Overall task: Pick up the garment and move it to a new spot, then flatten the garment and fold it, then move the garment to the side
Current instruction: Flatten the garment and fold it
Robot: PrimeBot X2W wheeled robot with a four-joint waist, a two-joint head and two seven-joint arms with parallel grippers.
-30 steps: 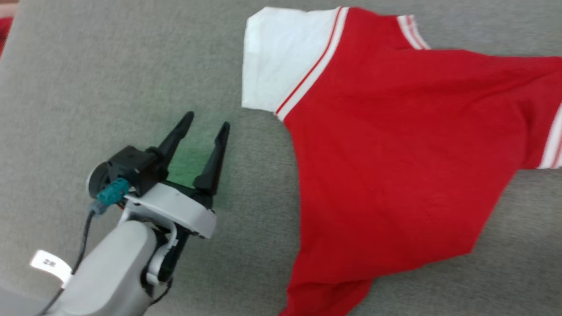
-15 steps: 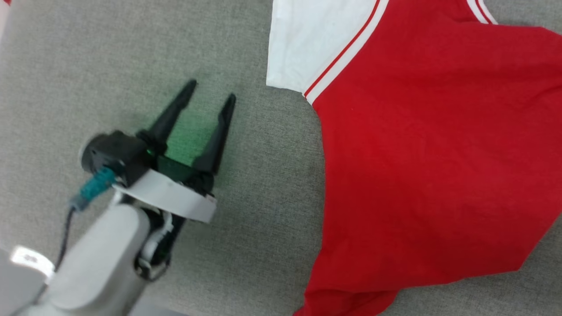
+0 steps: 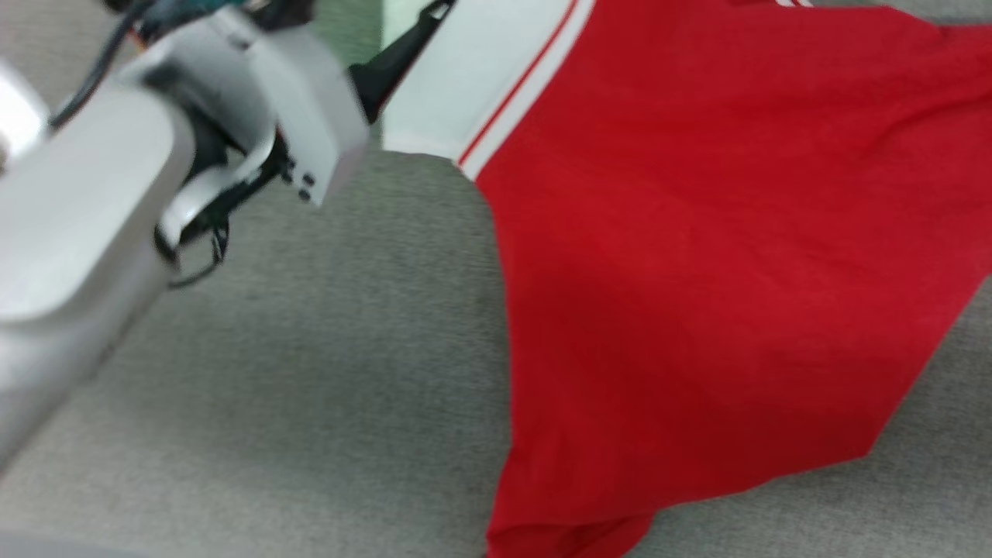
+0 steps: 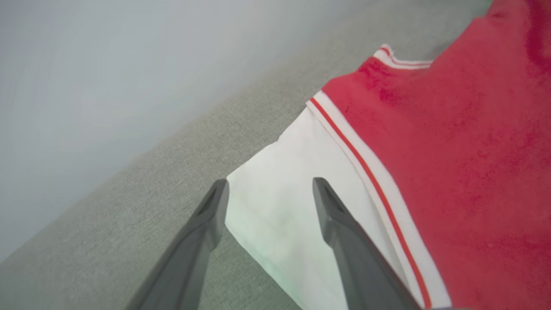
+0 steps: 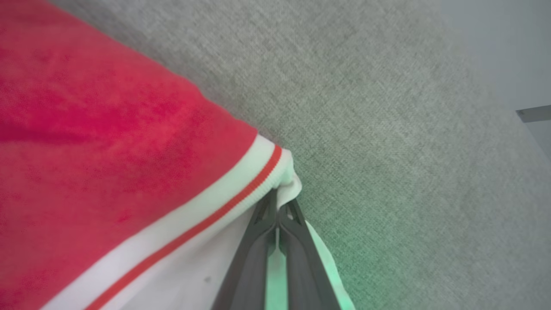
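Trouble, if it comes, looks likeliest at the right claw. At the lower centre of the right wrist view its two fingers are pressed together on a thin pucker of cloth, right where the striped trim meets the edge of one sleeve. So shallow a bite could slip free once the cloth is pulled taut.

The red garment lies spread over the centre and right of the head view on a grey woven surface. Its hem is bunched under at the bottom edge. Any lift or drag from one side alone would probably deepen that bunching instead of flattening it.

The left claw carries a second risk. In the lower centre of the left wrist view its fingers stand apart astride the corner of the white sleeve. The left finger sits at the sleeve's very edge, so closing from here might catch only a sliver, or nothing at all. Whether the tips touch the cloth cannot be told.

In the head view the left arm's pale forearm runs from the lower left up to the top left, blurred. One dark finger points toward the white sleeve at the top centre.
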